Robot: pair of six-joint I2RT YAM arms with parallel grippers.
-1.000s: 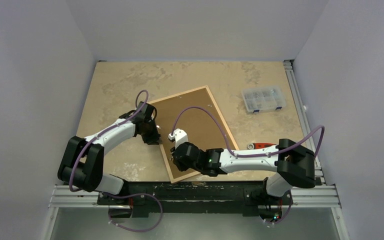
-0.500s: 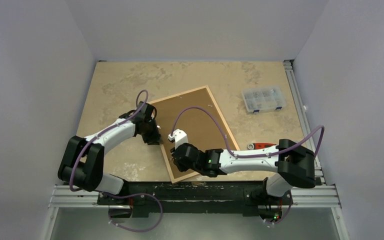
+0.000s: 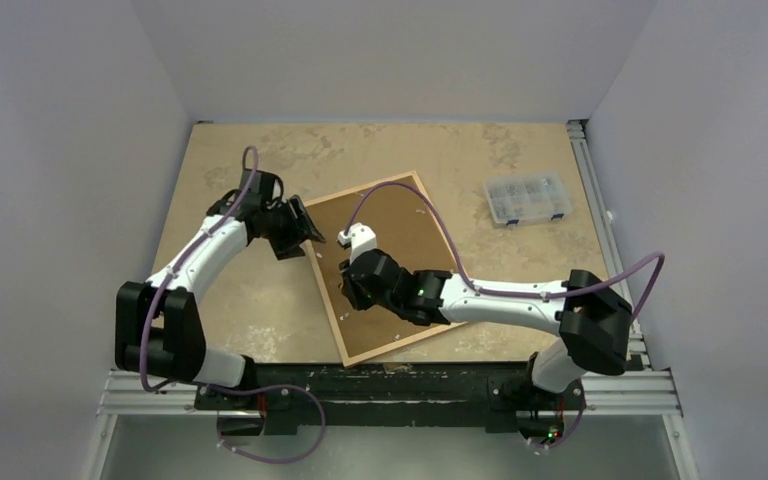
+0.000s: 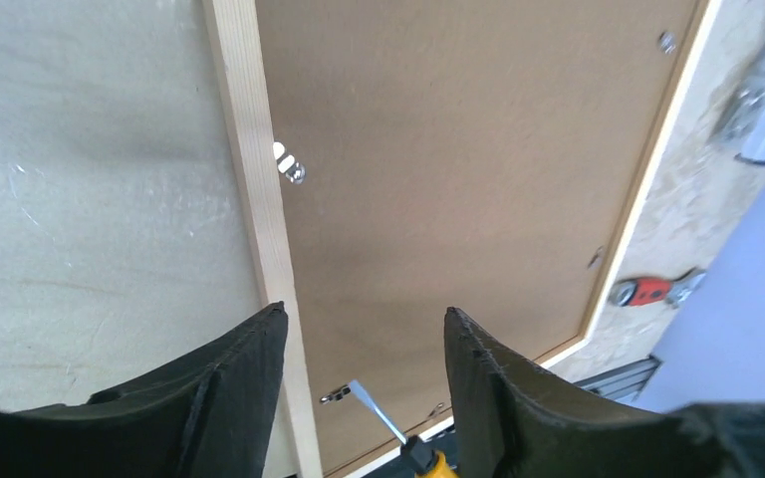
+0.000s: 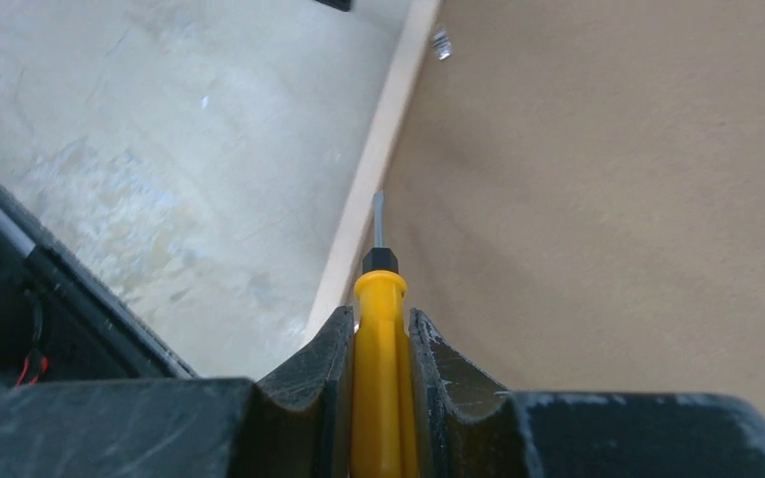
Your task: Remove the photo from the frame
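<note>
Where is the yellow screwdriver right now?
In the right wrist view, the yellow screwdriver is pinched in the right gripper, its tip at the edge of the brown backing board, beside a wooden rail of the frame.

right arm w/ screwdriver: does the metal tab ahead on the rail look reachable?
Probably yes. The screwdriver tip points along the frame toward the tab, with only bare backing board between. The open left gripper hovering nearby may crowd it.
</note>
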